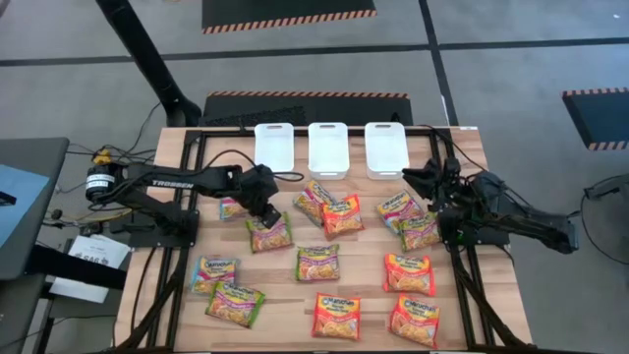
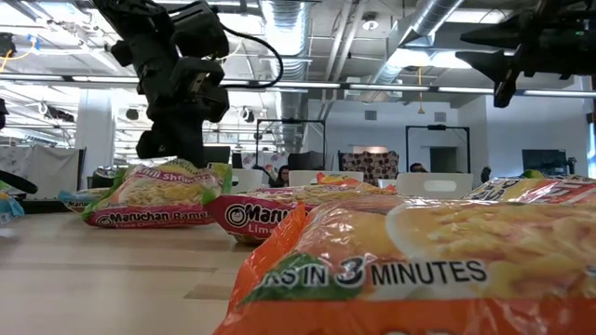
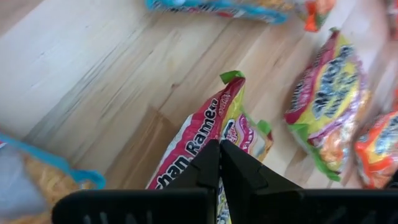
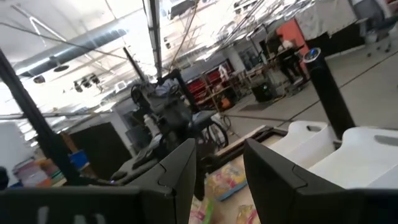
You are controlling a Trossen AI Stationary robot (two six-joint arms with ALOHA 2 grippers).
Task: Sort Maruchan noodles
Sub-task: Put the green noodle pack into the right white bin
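Maruchan noodles: about a dozen flat glossy packets spread over the wooden table (image 1: 177, 147), listed near edge to far edge as the high view shows them.

Nearest row: orange-red packet (image 1: 337, 317); second orange-red packet (image 1: 414, 320) to its right; green-yellow packet (image 1: 235, 303) toward the left arm's side.

Middle row: pale yellow-blue packet (image 1: 213, 273); green packet (image 1: 317, 263) at the centre; orange-red packet (image 1: 409, 273) on the right arm's side.

Farther row: green-yellow packet (image 1: 269, 232), pinched at one edge by the left gripper (image 1: 263, 208). The left wrist view shows both fingers pressed together on its upper edge (image 3: 219, 163), packet tilted up from the wood. In the low view this packet (image 2: 154, 197) hangs beneath the gripper with its lower edge at the table. Pale blue packet (image 1: 232, 207) just beside it. Overlapping cluster of packets (image 1: 329, 208) at mid-table. Two more packets (image 1: 410, 220) under the right arm.

Right gripper (image 1: 418, 180): raised clear of the table near the far right, fingers parted with a plain gap between them, nothing held.

Far edge: three white trays (image 1: 329, 147) side by side; none appears to hold a packet.
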